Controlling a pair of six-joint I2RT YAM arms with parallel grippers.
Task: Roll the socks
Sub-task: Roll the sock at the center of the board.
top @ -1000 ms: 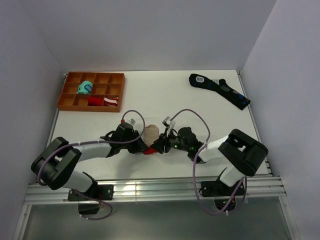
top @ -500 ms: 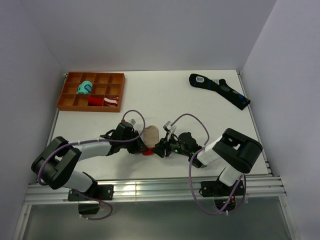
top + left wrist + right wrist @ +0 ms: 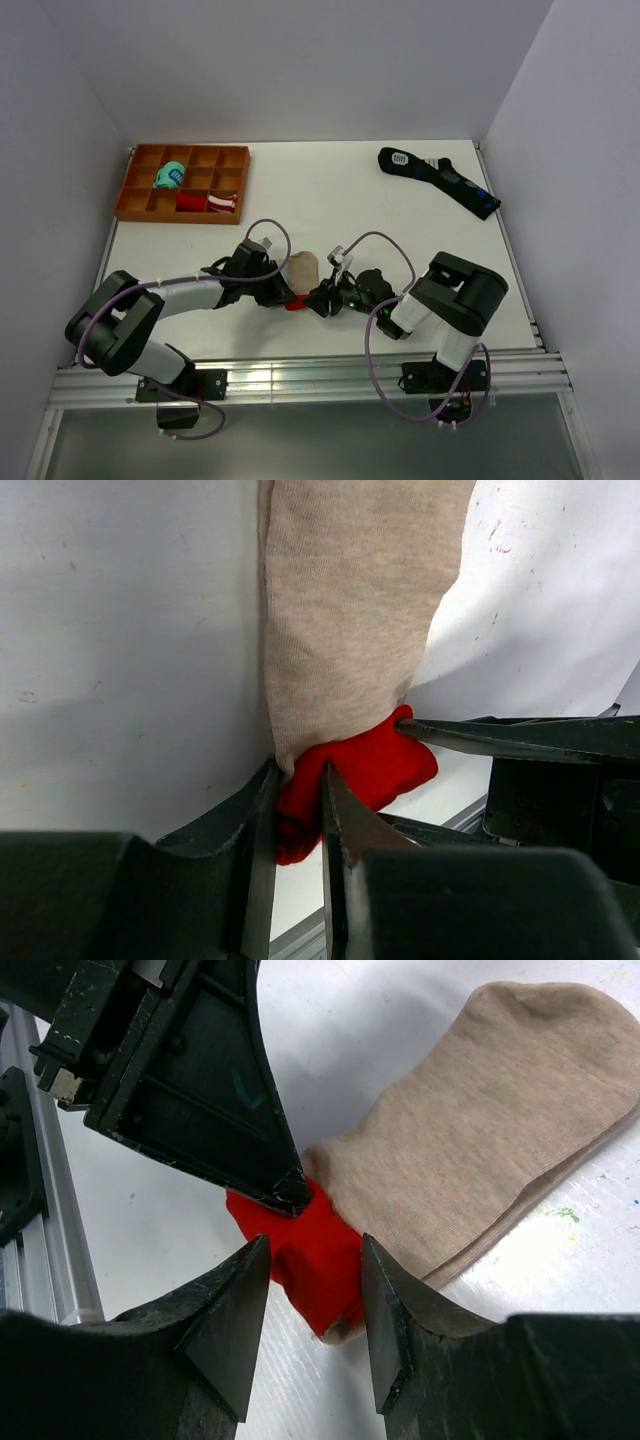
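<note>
The socks (image 3: 301, 267) lie flat near the table's front, beige with a red end (image 3: 296, 303) towards me. In the left wrist view my left gripper (image 3: 298, 780) is shut on the red end (image 3: 385, 765), below the beige part (image 3: 350, 610). In the right wrist view my right gripper (image 3: 314, 1260) is open, its jaws astride the red end (image 3: 318, 1252), the right jaw touching it. The left gripper's finger (image 3: 215, 1110) pins the red end's far corner there. In the top view the left gripper (image 3: 283, 294) and the right gripper (image 3: 318, 298) meet at the red end.
An orange compartment tray (image 3: 132, 196) stands at the back left, holding a teal bundle (image 3: 171, 176) and a red-and-white bundle (image 3: 208, 202). A long black sock (image 3: 440, 180) lies at the back right. The table's metal front rail (image 3: 300, 375) is close in front of the grippers.
My right gripper has stayed at the red end, and its arm has swung left. The left gripper and the socks have hardly moved.
</note>
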